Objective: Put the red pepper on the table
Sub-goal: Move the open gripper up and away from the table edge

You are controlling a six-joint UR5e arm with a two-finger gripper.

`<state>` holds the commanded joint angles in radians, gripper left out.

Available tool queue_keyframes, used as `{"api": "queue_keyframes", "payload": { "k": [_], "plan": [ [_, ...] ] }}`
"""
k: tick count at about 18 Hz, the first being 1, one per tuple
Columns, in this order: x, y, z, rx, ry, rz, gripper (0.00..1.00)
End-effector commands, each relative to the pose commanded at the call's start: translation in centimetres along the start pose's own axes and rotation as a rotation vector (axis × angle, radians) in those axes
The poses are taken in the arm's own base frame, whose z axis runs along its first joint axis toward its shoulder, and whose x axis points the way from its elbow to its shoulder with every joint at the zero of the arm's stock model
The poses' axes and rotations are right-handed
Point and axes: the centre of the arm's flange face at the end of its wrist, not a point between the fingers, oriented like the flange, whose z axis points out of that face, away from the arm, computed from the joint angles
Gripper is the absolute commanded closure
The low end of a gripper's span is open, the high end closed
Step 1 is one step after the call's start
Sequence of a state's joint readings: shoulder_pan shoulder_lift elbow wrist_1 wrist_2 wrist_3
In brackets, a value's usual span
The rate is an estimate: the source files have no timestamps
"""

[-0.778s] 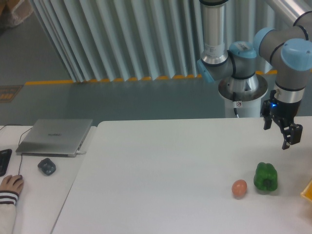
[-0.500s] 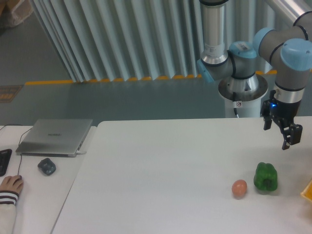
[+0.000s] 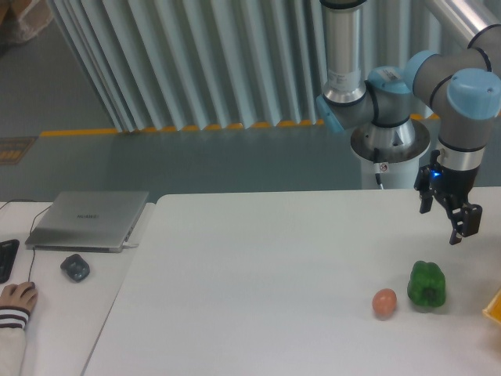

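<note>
egg [image 3: 384, 302] left of pepper [image 3: 427, 284] on table [image 3: 258, 274]; laptop [image 3: 88, 219] far left | mouse [image 3: 75, 267] before it

Yellow object [image 3: 495, 305] — cut off right

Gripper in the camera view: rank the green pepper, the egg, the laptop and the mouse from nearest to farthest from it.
From the gripper:
1. Green pepper, just below it.
2. Egg, left of the pepper.
3. Laptop, far left on the desk.
4. Mouse, in front of the laptop.

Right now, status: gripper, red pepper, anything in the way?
Gripper open, empty, above table. Red pepper not in view. Green pepper and orange-pink egg below gripper.
</note>
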<state>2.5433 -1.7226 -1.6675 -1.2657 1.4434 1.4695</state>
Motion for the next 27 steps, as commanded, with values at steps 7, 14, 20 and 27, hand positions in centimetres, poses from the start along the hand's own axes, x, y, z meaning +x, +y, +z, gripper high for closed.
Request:
{"api": "queue_keyframes", "payload": {
  "k": [7,14,20,27],
  "plan": [
    [-2.1,1.5,-0.5,-0.094,-0.111,-0.003,0.00],
    [-2.8,5.3,0.0,-0.089,-0.097,-0.259,0.00],
    [-5.1,5.0,0.0,-0.037,-0.120,-0.557,0.00],
    [-7.9,9.9,0.0,0.055,-0.163,-0.896,0.00]
  ]
}}
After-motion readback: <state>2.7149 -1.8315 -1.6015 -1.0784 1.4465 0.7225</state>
